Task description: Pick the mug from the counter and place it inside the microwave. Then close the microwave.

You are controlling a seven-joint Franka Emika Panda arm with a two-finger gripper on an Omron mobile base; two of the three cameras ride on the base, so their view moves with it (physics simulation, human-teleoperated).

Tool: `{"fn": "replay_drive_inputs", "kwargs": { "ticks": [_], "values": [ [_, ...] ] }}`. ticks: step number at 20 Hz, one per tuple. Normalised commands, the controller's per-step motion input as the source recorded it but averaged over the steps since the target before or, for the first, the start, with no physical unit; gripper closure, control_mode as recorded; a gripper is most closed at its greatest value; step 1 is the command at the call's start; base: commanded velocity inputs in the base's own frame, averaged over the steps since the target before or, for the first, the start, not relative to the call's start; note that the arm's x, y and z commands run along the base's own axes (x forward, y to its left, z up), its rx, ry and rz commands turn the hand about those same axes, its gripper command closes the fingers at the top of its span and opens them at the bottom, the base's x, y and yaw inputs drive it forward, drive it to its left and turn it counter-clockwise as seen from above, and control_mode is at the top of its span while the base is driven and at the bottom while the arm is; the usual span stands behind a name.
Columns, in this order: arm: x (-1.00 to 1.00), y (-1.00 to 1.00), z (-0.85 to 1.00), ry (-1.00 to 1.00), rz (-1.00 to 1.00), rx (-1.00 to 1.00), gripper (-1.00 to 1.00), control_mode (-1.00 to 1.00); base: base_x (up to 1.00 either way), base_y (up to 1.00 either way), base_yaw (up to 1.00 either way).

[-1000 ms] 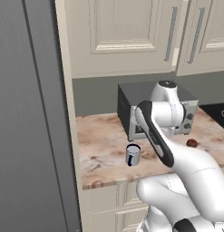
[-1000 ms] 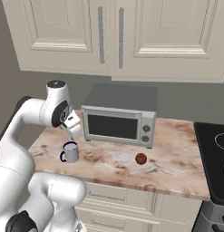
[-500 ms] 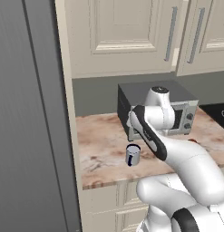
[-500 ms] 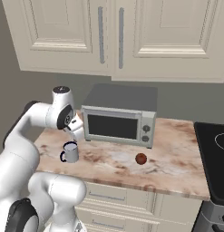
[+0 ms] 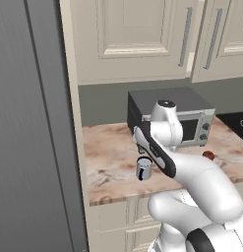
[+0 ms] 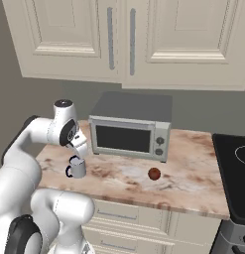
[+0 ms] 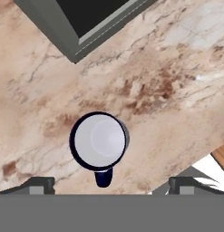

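Note:
The mug point(image 7: 99, 140), small and silvery-grey with a dark rim and a dark handle, stands upright on the pinkish marbled counter point(image 7: 168, 90). In the hand view I look straight down into it, and my gripper point(image 7: 111, 185) hangs above it, open, with one fingertip on each side. From the base views the mug point(image 5: 143, 169) point(image 6: 77, 167) sits near the counter's point(image 6: 193, 188) front edge, directly under my gripper point(image 6: 77, 152). Nothing is held. The microwave is in view.
A dark grey box with a silver-framed front point(image 6: 131, 134) point(image 5: 187, 123) stands on the counter just behind the mug. A small brown round thing point(image 6: 153, 173) lies to the right. A black stovetop point(image 6: 238, 168) borders the counter's right end, a tall grey panel point(image 5: 29, 123) its left.
The arm has swung down and toward the mug, bringing the hand to just above it. The gripper has stayed open and the mug has not moved.

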Motion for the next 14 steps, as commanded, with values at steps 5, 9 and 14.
{"fn": "replay_drive_inputs", "kwargs": {
  "ticks": [5,9,14],
  "values": [
    [-0.04,0.19,0.0,0.0,0.0,0.0,-1.0,-1.0,0.0,0.0,0.0],
    [-0.01,0.16,0.0,0.0,0.0,0.0,-1.0,-1.0,0.0,0.0,0.0],
    [0.0,0.18,-0.01,0.0,0.0,0.0,-1.0,-1.0,0.0,0.0,0.0]
  ]
}}
